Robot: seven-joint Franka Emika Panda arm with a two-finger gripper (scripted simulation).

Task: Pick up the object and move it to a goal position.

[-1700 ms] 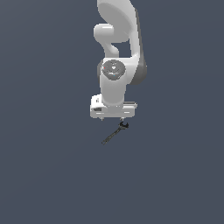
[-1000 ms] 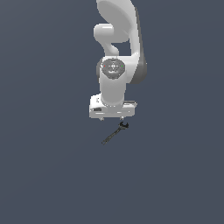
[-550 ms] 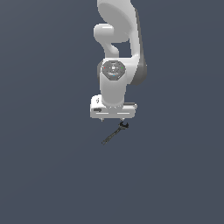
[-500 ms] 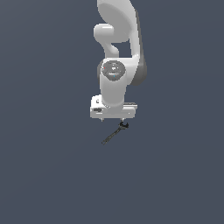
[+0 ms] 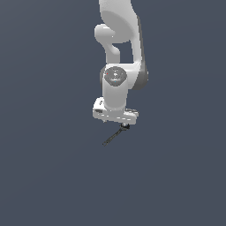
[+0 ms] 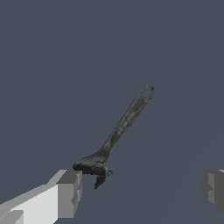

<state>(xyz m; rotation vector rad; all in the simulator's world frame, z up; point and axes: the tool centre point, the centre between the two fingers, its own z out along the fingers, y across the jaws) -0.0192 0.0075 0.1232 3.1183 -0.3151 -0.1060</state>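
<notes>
1. A plain dark grey bench (image 5: 48, 176) fills both views.
2. The white arm (image 5: 118, 79) hangs over its middle.
3. The claw (image 6: 140, 192) is spread wide, holding nothing.
4. The wrench (image 6: 118, 131) lies beneath it, head beside one finger (image 6: 70, 192); closing off-centre there could knock it aside.

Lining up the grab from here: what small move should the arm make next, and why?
Probably shift sideways to centre the open gripper over the wrench. Its head sits right by one finger, the other finger stands far off, and the handle is not between them.
</notes>
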